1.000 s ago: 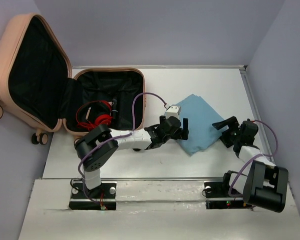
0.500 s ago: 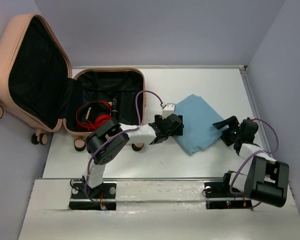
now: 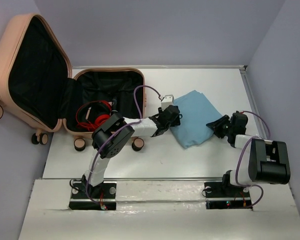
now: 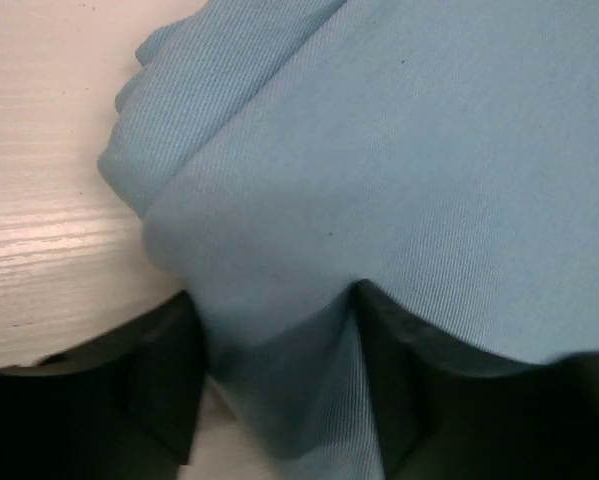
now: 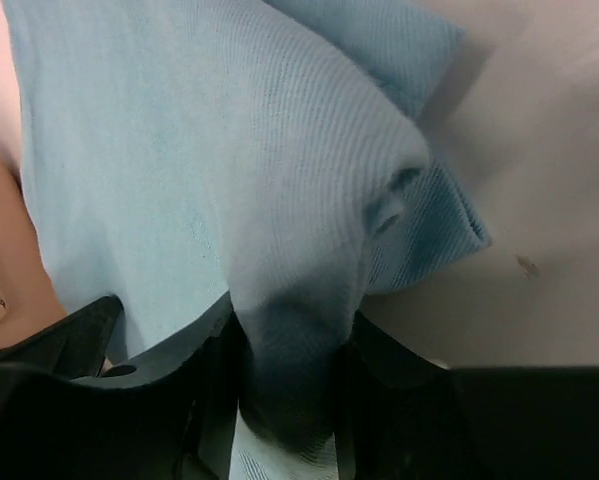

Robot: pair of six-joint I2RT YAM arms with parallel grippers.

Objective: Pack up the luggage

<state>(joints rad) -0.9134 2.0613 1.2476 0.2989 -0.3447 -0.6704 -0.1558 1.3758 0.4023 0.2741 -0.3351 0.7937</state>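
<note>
The luggage (image 3: 107, 95) lies open at the left, a peach-pink case with black lining, its lid (image 3: 32, 75) standing against the wall. A folded blue cloth (image 3: 194, 117) lies on the table to its right. My left gripper (image 3: 171, 116) is at the cloth's left edge. In the left wrist view the left gripper (image 4: 279, 400) is closing on a bunched fold of the cloth (image 4: 399, 150). My right gripper (image 3: 218, 125) is at the cloth's right edge. In the right wrist view the right gripper (image 5: 291, 390) pinches a ridge of the cloth (image 5: 209, 150).
Red headphones (image 3: 95, 118) with a cable lie inside the luggage's lower half. The luggage's wheels (image 3: 79, 144) rest on the table near my left arm. A low wall (image 3: 250, 100) borders the white table (image 3: 190, 80) on the right.
Both grippers moved in onto the cloth's opposite edges; the right one closed on it, the left one is still closing. The cloth has shifted slightly and looks about as wide as before.
</note>
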